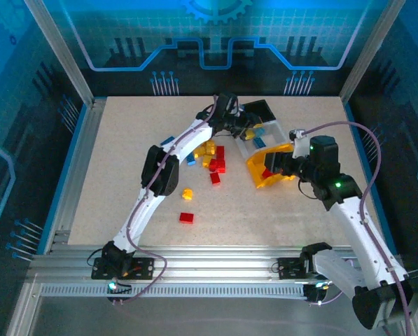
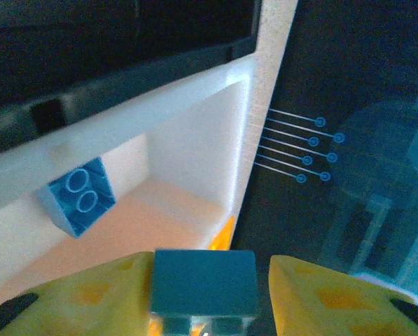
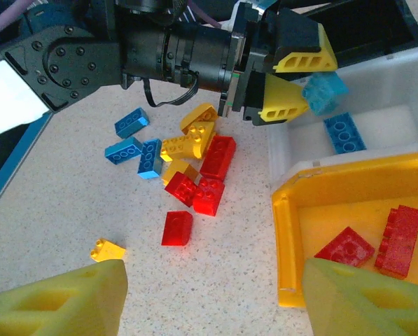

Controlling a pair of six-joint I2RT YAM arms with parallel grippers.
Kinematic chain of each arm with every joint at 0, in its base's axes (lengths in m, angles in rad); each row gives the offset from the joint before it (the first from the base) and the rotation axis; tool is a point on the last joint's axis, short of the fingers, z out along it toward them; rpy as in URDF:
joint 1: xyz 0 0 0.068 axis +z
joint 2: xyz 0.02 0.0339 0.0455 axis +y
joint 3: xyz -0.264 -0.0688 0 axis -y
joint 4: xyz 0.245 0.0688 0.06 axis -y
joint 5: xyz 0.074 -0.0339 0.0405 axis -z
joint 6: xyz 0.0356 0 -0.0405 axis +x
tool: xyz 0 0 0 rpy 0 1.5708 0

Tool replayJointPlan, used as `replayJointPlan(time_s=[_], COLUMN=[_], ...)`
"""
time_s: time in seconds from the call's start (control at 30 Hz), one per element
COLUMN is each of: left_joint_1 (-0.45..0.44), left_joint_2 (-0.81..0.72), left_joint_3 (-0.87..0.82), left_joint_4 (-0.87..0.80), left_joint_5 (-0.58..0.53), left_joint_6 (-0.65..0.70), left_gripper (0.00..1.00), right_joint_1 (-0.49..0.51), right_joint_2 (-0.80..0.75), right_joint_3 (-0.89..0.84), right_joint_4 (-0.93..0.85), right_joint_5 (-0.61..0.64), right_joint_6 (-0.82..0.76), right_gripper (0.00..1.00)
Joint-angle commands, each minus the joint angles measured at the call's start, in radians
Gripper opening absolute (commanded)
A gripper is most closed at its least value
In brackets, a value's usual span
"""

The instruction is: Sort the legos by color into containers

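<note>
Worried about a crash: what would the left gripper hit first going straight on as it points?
Likely the white bin, its inner wall or floor, though depth is unclear. The left gripper is shut on a blue brick, which would touch first.

The table (image 1: pixel 124 161) is matt, speckled board; rails (image 1: pixel 216 262) along its near edge are ribbed bare metal. The legos (image 3: pixel 209 196), the blue lego (image 2: pixel 203 283) included, are smooth glossy plastic. The white bin (image 3: pixel 284 150) is translucent plastic, the yellow bin (image 3: pixel 283 245) opaque, shiny.

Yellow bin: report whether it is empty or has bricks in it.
Not empty. The yellow bin holds two red bricks lying on its floor, as seen from the right wrist.
</note>
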Motion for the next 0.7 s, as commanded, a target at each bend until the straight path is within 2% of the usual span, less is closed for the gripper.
replayJointPlan(time_s=[0.0, 0.2, 0.33, 0.4, 0.47, 0.57, 0.67], left_joint_1=[0.001, 0.008, 0.031, 0.048, 0.071, 0.112, 0.177], left_joint_2=[0.006, -0.051, -0.178, -0.254, -0.353, -0.505, -0.597], left_joint_3=[0.043, 0.026, -0.05, -0.093, -0.176, -0.384, -0.565], left_joint_4=[0.009, -0.033, -0.217, -0.4, -0.58, -0.68, -0.688], left_joint_5=[0.025, 0.041, 0.006, -0.071, -0.195, -0.343, -0.406], left_joint_6=[-0.023, 0.039, 0.234, 0.372, 0.505, 0.608, 0.637], left_gripper=[0.53, 0.6, 0.62, 0.63, 0.65, 0.69, 0.69], right_joint_1=[-0.019, -0.017, 0.014, 0.054, 0.101, 0.187, 0.255], right_joint_2=[-0.02, 0.015, 0.092, 0.145, 0.201, 0.288, 0.363], right_joint_3=[-0.011, -0.038, 0.008, 0.042, 0.074, 0.123, 0.165], right_joint_4=[-0.01, 0.016, -0.012, -0.044, -0.063, -0.057, -0.034], right_joint_5=[0.01, 0.001, 0.004, 0.031, 0.049, 0.069, 0.079], right_joint_6=[0.014, 0.036, 0.027, 0.012, 0.003, -0.007, -0.003], right_gripper=[0.7, 0.7, 0.69, 0.69, 0.69, 0.69, 0.69])
